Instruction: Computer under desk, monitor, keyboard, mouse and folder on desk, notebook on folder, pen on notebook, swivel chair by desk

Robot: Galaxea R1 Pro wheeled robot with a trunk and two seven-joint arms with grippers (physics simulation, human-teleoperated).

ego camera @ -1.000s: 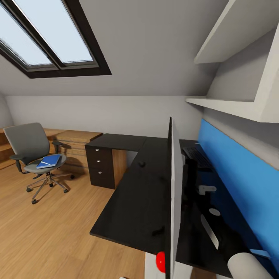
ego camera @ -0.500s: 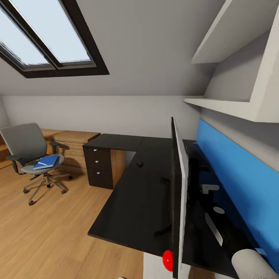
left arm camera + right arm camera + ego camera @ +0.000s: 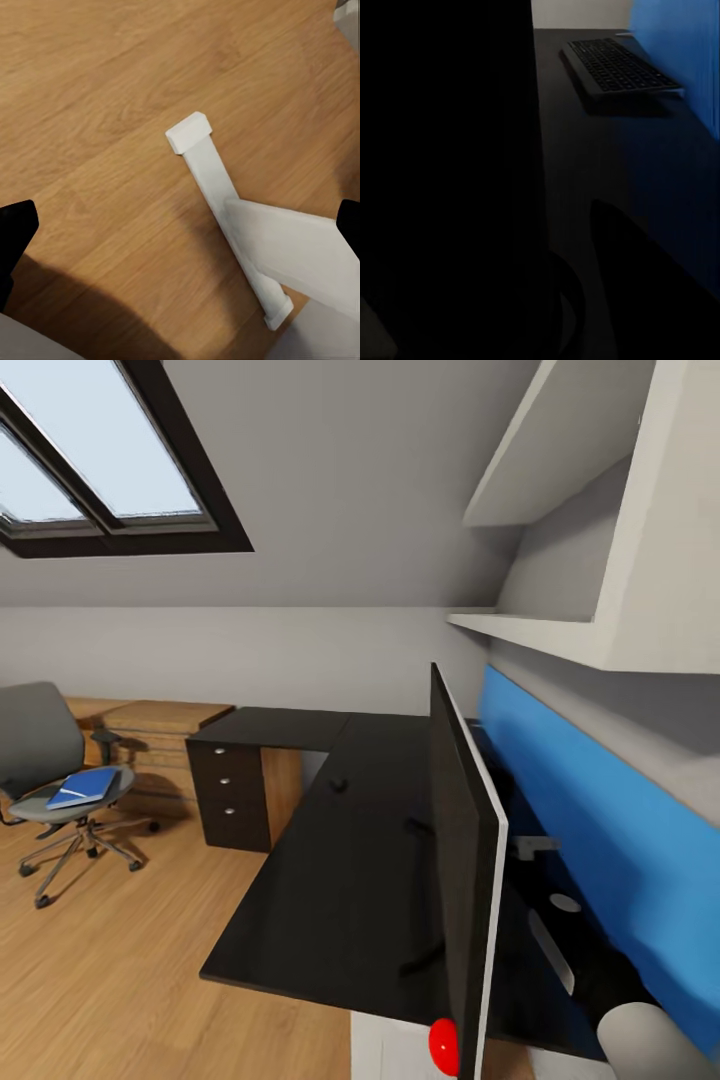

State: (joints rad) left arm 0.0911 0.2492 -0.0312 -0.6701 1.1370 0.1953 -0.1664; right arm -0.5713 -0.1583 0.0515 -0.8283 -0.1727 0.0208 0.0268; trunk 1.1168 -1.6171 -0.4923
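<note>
The monitor stands almost edge-on on the black desk, its dark face showing and a red dot at its lower corner. My right arm reaches in behind it, and its gripper is lost in the dark there. In the right wrist view the monitor's back is very close, and the keyboard lies farther along the desk by the blue panel. The mouse rests mid-desk. The blue folder lies on the swivel chair. My left gripper hangs open over the floor.
A dark drawer unit stands under the desk's far wing. White shelves jut out above the blue back panel. A white desk foot lies on the wood floor below my left gripper. Open floor stretches between chair and desk.
The whole head view has swung right, so chair and window sit farther left in the picture. More of the monitor's dark front shows now than its pale back.
</note>
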